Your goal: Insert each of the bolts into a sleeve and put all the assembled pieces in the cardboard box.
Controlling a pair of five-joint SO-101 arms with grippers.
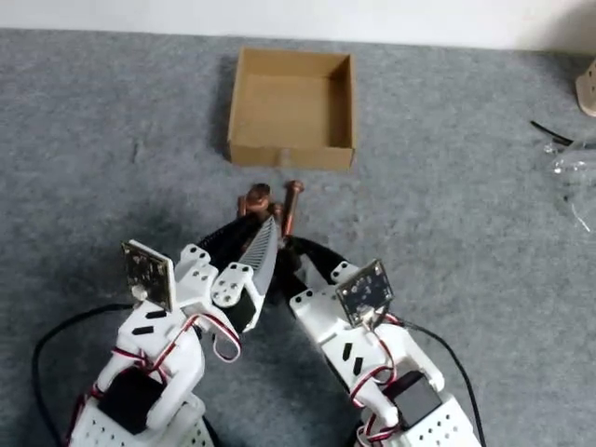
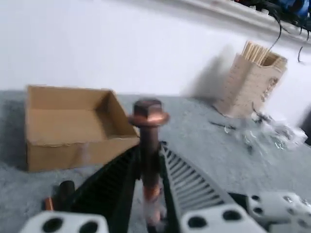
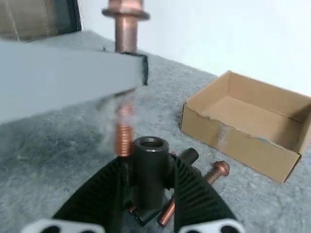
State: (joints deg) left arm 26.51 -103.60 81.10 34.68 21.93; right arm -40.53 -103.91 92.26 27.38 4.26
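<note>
My left gripper [image 2: 149, 151] is shut on a copper bolt [image 2: 148, 121], held upright with its head up. My right gripper [image 3: 150, 164] is shut on a black sleeve [image 3: 150, 187], standing upright with its bore facing up. The held bolt [image 3: 125, 29] hangs with its threaded tip beside the sleeve's rim, not inside the bore. In the high view both grippers meet just in front of the cardboard box [image 1: 292, 109], the left gripper [image 1: 265, 244] lying over the right one. The box [image 2: 73, 127] [image 3: 252, 124] is open and looks empty.
A loose bolt [image 3: 217, 171] [image 1: 292, 207] and a loose black sleeve [image 3: 187, 156] [image 2: 64, 190] lie on the grey carpet between the grippers and the box. A wooden holder of sticks [image 2: 253, 77] and clear plastic bits [image 1: 570, 160] sit at the far right.
</note>
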